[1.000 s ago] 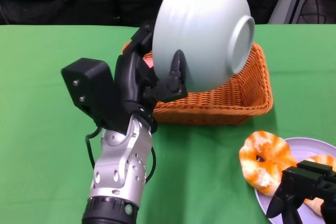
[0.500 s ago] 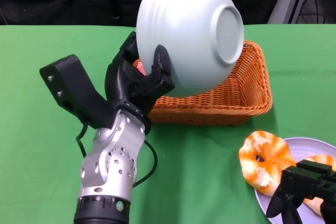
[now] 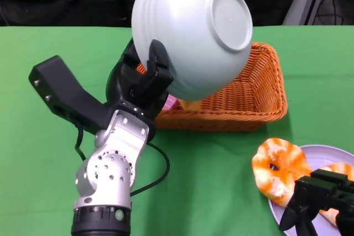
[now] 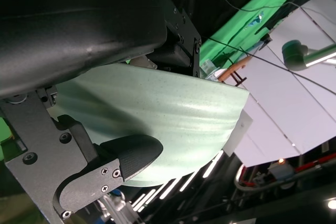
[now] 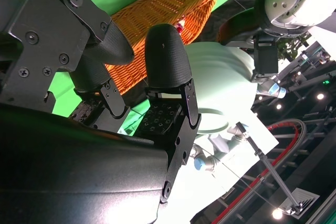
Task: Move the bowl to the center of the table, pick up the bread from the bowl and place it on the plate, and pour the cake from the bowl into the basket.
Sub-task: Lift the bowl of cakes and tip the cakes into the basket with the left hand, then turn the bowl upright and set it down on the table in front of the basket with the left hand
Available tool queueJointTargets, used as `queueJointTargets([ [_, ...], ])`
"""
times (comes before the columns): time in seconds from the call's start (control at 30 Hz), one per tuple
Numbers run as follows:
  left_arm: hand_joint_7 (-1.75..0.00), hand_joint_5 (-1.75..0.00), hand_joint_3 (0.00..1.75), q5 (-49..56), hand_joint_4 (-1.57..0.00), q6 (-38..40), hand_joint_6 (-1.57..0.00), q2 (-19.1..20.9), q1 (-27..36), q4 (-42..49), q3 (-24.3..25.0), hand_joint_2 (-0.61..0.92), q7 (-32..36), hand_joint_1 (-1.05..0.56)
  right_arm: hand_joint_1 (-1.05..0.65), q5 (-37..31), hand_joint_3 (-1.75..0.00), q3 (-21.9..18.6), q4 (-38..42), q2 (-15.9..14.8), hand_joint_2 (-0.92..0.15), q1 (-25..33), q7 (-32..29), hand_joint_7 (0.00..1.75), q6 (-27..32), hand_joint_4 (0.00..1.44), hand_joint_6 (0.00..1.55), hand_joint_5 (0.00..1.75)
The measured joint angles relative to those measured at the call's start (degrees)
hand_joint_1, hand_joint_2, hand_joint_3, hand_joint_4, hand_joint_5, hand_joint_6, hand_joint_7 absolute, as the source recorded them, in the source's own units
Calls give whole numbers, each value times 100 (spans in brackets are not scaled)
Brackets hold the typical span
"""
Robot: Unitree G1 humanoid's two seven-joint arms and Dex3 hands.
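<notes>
**Bowl upended over the basket for the pour**

The left hand [image 3: 145, 81] is raised above the middle of the tabletop [image 3: 44, 70], its fingers [image 3: 157, 62] clamped on the rim of the bowl [image 3: 193, 31]. The bowl is tipped nearly upside down, its foot ring facing the camera and its mouth turned down toward the near-left corner of the basket [image 3: 260, 95]. That tilt reads as the pouring step: with the mouth over the wicker, the cake can slide out without the hand touching it. A pink piece and a separate yellow one show just under the bowl's lower edge, inside the basket's near wall; they are probably the cake, but the bowl hides most of it, so I cannot say whether all of it has landed.

The basket sits toward the far edge, right of centre. Its near wall stands close under the bowl's rim, and the bowl could catch on it when it is lowered.

Near the right front corner, the bread [image 3: 279, 169] lies half on the plate [image 3: 315, 156], overhanging its left rim; that step looks done. A second orange-and-white piece shows further right on the plate. The right hand [image 3: 318, 203] hovers at the front edge, just before the plate, its fingers [image 5: 168, 77] apart and holding nothing.
</notes>
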Motion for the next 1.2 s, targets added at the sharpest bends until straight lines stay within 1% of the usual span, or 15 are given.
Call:
queueJointTargets([
  [0.13,-175,-175,155,-362,-102,47,-80,-1,0,-71,56,39,298,-21,0,-6,-175,1,8,0,-5,1,0,141,1,104,99,163],
  [0.23,-175,-175,154,-555,-103,54,-81,-1,0,-114,52,39,338,-22,0,-5,-175,1,8,0,-5,4,3,141,4,104,100,163],
  [0.33,-175,-175,154,-641,-103,76,-82,0,0,-171,36,37,338,-23,-1,-6,-175,1,8,0,-5,2,3,141,4,105,100,163],
  [0.43,-175,-175,161,-698,-103,78,-84,0,0,-280,-3,33,337,-22,0,-6,-175,0,8,0,-5,1,3,142,5,105,101,162],
  [0.57,-175,-175,164,-698,-104,77,-85,0,0,-372,-30,31,333,-22,1,-5,-175,0,8,-2,-5,-4,10,141,5,105,100,163],
  [0.7,-175,-175,165,-713,-104,92,-86,2,2,-522,-36,30,308,-22,1,2,-175,0,26,-13,-6,-12,26,142,1,104,100,163],
  [0.9,-175,-175,166,-805,-104,211,-86,6,10,-818,-45,30,87,-24,1,2,-175,-10,101,-71,-5,-43,25,142,-56,104,99,163],
  [1.2,-175,-175,166,-804,-104,262,-86,5,21,-877,-42,29,58,-24,1,2,-175,-11,101,-82,-5,-49,25,142,-72,104,99,163],
])
